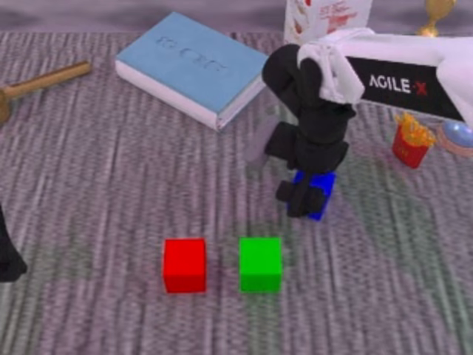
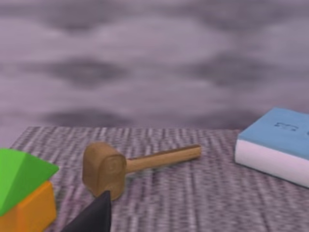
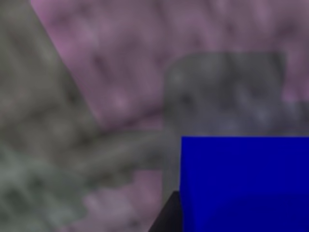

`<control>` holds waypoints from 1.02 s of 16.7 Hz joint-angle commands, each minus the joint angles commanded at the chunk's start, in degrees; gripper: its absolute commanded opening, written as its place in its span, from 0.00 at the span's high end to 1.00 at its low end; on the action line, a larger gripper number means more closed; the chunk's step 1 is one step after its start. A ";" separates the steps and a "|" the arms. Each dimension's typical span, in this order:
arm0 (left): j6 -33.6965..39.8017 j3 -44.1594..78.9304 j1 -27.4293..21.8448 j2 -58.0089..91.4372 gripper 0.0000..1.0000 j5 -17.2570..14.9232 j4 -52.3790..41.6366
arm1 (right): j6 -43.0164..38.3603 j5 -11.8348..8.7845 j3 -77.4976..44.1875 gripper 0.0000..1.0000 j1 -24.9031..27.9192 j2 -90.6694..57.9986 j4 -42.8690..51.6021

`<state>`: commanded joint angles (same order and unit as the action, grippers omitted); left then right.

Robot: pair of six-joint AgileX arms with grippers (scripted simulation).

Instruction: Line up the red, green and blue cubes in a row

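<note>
The red cube [image 1: 184, 265] and the green cube [image 1: 260, 263] sit side by side near the table's front, a small gap between them. The blue cube [image 1: 323, 186] is behind and to the right of the green one. My right gripper [image 1: 307, 196] reaches down over it and is shut on it. In the right wrist view the blue cube [image 3: 244, 183] fills the near corner with a dark finger [image 3: 169, 215] against its side, and a square shadow lies on the cloth beyond it. My left gripper [image 1: 7, 257] is parked at the left edge, open.
A blue book [image 1: 192, 66] lies at the back centre and a wooden mallet [image 1: 44, 81] at the back left. A red fries carton [image 1: 412, 140], a white box [image 1: 325, 18] and a gold trophy [image 1: 436, 15] stand at the back right. A green and orange block [image 2: 24, 193] is near my left gripper.
</note>
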<state>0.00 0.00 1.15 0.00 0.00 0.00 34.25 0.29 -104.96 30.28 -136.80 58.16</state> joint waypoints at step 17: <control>0.00 0.00 0.00 0.00 0.00 0.00 0.00 | 0.05 0.04 -5.14 1.00 0.15 1.62 6.91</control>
<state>0.00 0.00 1.15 0.00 0.00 0.00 34.30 0.33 -110.10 30.43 -135.18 65.06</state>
